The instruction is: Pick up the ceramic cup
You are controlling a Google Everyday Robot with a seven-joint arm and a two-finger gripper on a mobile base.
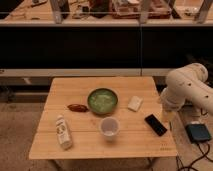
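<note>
The ceramic cup [109,126] is a small round pale cup with a wide rim. It stands upright on the wooden table [95,147], just in front of the green bowl [102,100]. My white arm [187,89] comes in from the right side. My gripper [167,117] hangs at the table's right edge, to the right of the cup and well apart from it, close to a black flat object [155,124]. Nothing shows in the gripper.
A white bottle with a label [62,132] lies at the front left. A brown object [77,107] sits left of the bowl. A white packet [135,103] lies right of the bowl. A dark box with cables [198,133] is on the floor at right. A railing [100,22] runs behind.
</note>
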